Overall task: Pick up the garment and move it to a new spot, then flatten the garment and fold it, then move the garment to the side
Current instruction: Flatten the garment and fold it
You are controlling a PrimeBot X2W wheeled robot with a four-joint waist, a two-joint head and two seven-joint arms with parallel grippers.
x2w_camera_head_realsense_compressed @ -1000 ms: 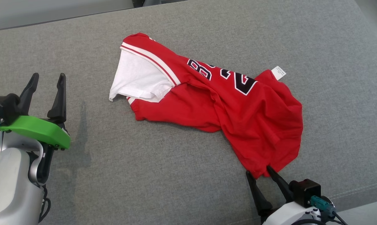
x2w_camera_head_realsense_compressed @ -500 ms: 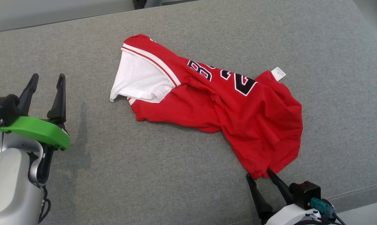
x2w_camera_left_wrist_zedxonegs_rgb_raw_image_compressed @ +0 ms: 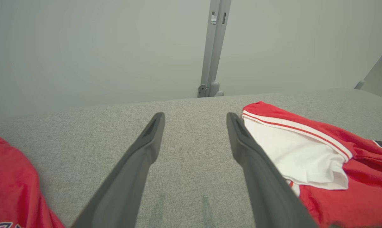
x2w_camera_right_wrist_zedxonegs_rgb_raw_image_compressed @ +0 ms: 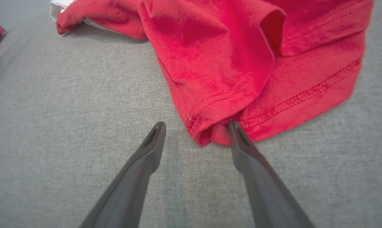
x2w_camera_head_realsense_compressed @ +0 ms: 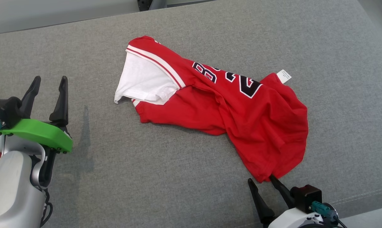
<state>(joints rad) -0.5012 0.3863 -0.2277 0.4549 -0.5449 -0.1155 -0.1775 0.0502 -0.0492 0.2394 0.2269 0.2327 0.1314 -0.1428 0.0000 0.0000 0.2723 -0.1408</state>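
**Right fingers** [x2w_camera_right_wrist_zedxonegs_rgb_raw_image_compressed: 146, 158]: spread wide and holding nothing, tips low over the table [x2w_camera_right_wrist_zedxonegs_rgb_raw_image_compressed: 67, 142]. The hem corner [x2w_camera_right_wrist_zedxonegs_rgb_raw_image_compressed: 206, 136] of the shirt [x2w_camera_right_wrist_zedxonegs_rgb_raw_image_compressed: 225, 47] lies between the tips. One tip meets its stitched edge, and the other stands clear on bare table.

**Left fingers** [x2w_camera_head_realsense_compressed: 60, 101]: also spread and empty, raised over bare table at 9 o'clock in the head view, well apart from the shirt.

**Shirt:** red and crumpled, resting wholly on the table. In the head view it runs from the white sleeve [x2w_camera_head_realsense_compressed: 143, 79] at 11 o'clock to the hem corner at 5 o'clock. A fold partly swallows the dark numerals, and a white label [x2w_camera_head_realsense_compressed: 283, 76] sticks out at 2 o'clock.

**Second red cloth** [x2w_camera_left_wrist_zedxonegs_rgb_raw_image_compressed: 7, 177]: at the table's edge, at 8 o'clock beside the left arm.

**Progress (judged):** early. No part of the shirt is lifted, spread or folded. Whether it already lies in its new spot cannot be told. The right fingers appear placed to close on the hem corner, either to carry or to pull flat. Flattening, folding and moving aside all remain.
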